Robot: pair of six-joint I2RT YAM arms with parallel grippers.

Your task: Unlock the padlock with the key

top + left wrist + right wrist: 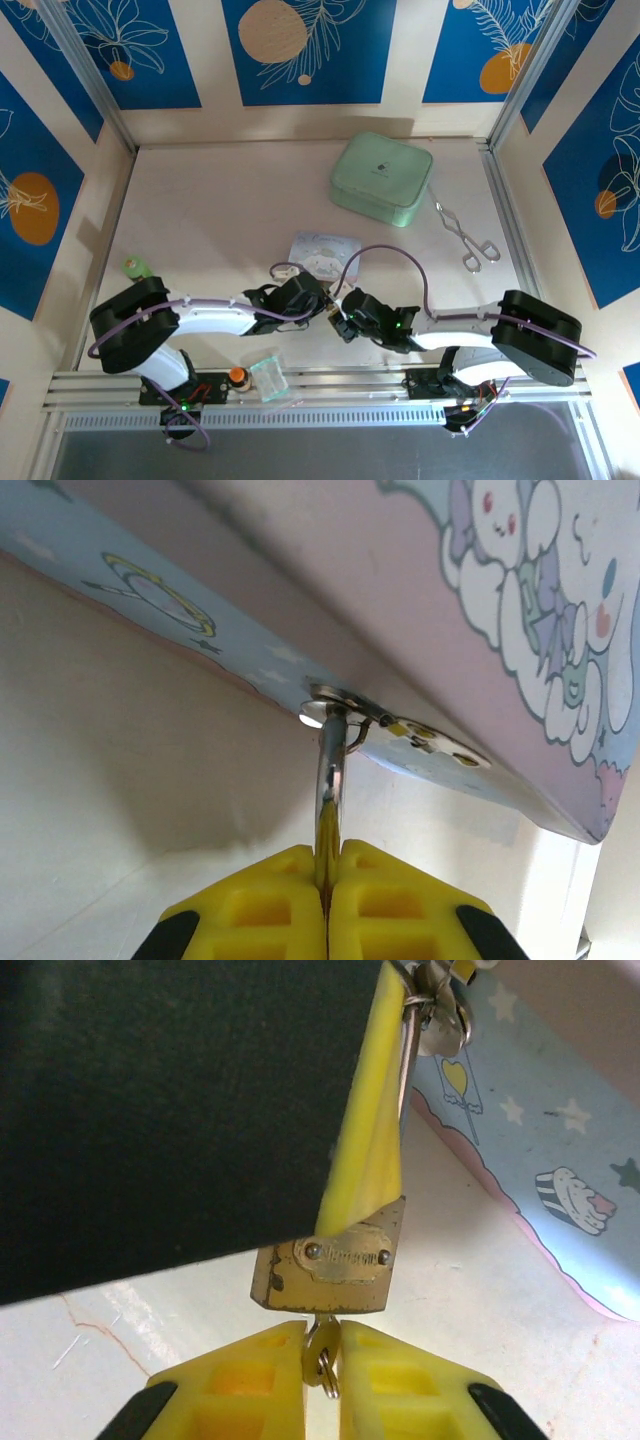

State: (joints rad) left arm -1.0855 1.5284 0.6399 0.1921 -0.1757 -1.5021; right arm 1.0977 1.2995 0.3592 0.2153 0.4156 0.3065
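This is a robot lab test cell rather than a home or shop. The pale table (220,220) is boxed in by wall panels (300,50) printed with blue leaf patterns and held between aluminium posts (95,85). Two white-and-black arms, left arm (200,318) and right arm (470,338), are bolted to a slotted metal rail (330,385) at the near edge. Purple cables (385,252) loop over them.

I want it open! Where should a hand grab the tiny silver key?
Grip the tiny silver key by its ringed head, coming straight at the keyhole end of the square gold-brass padlock, opposite its shackle: the blade is inside, so just the head sticks out. The right hand pinches it there.
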